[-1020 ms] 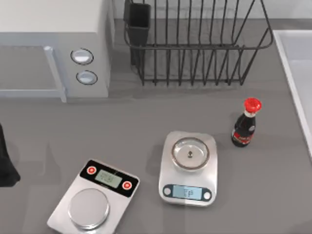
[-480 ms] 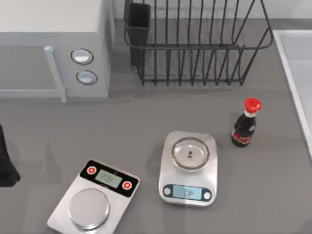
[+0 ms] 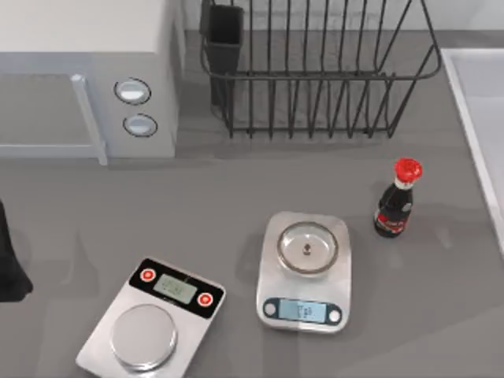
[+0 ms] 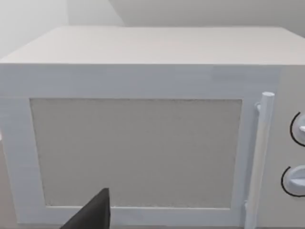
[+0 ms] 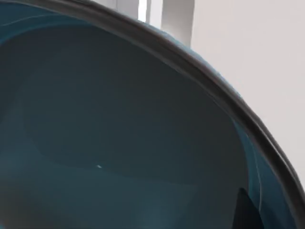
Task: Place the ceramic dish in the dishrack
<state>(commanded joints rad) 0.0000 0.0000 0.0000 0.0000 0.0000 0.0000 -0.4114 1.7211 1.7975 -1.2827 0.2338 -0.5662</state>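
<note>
Our right wrist camera faces a glossy teal dish [image 5: 119, 143], rounded, dark-rimmed | black wire dishrack [image 3: 315, 75] at 12 o'clock | both grips: cannot tell

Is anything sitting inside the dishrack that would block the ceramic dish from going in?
Nothing visible does. In the top view the dishrack holds nothing between its upright bars. The dark blue dish shows close up in the right wrist view; the bottle and both scales stand nearer the table's front.

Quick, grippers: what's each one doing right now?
Left gripper: parked facing the microwave; fingers cannot be told.
Right gripper: right up against the teal dish; grip cannot be told.
</note>
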